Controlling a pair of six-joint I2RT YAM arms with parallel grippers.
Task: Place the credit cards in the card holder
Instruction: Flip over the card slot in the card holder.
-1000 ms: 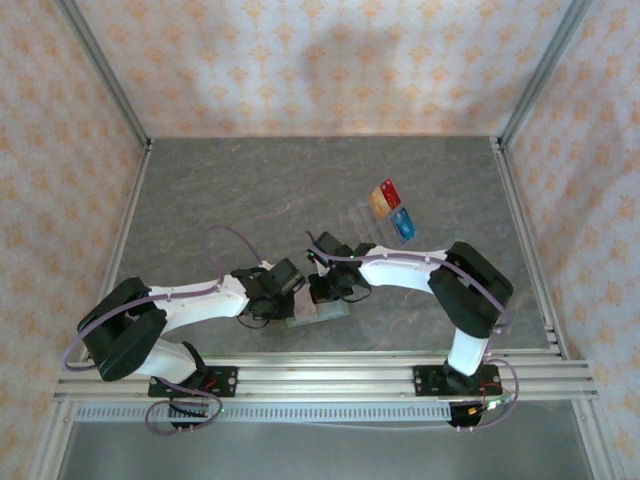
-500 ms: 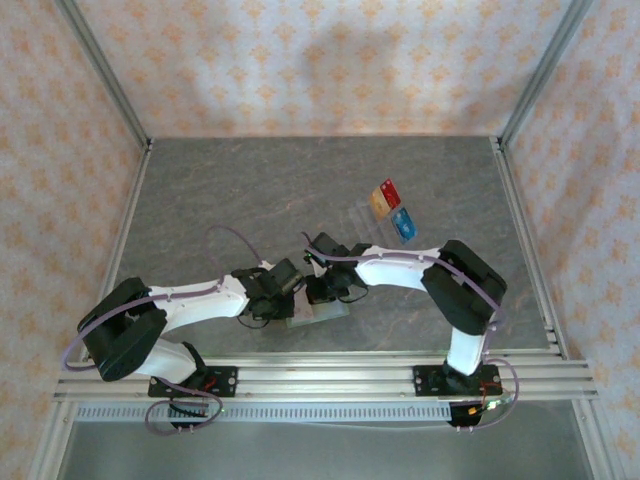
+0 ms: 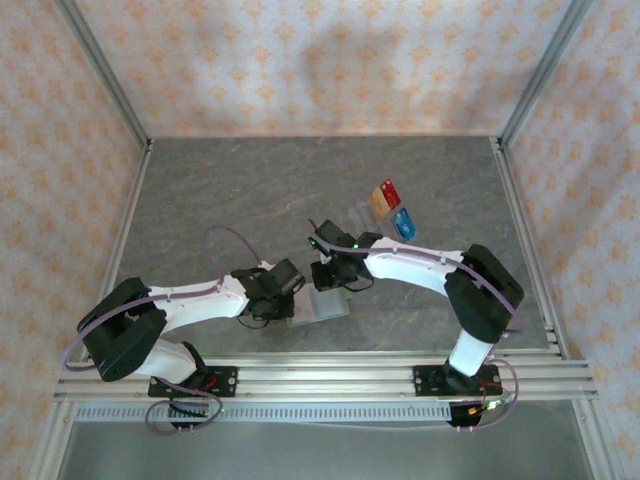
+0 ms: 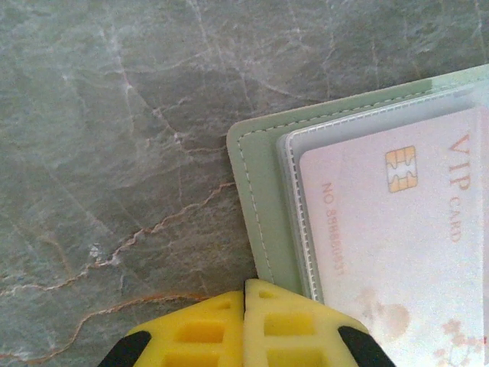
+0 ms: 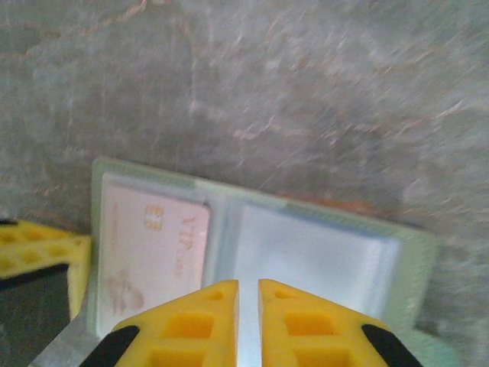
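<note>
**Card holder** (image 4: 258,200): sage green with a stitched edge. It lies open and flat on the grey marbled table (image 4: 107,115), directly under both my grippers.

**Pocket nearest my left gripper** (image 4: 244,294): holds one pale VIP card (image 4: 397,229) with a gold chip, seated behind clear plastic.

**Pocket beneath my right gripper** (image 5: 248,294): clear and pale. I cannot make out what is in it.

**Left gripper:** yellow fingers pressed together, tips down at the card holder's outer edge. I cannot tell whether they pinch that edge or only rest on it.

**Right gripper:** poised above the card holder beside its middle fold. The fingers are a narrow slit apart, and pale plastic shows through the gap.

**Other credit cards:** a gold-orange card (image 3: 379,203) and a red card (image 3: 391,189) touch each other, with a blue card (image 3: 403,224) just beside them. All three sit at the end of a faint clear tray (image 3: 356,214), well beyond my right gripper and off to its outer side.
</note>
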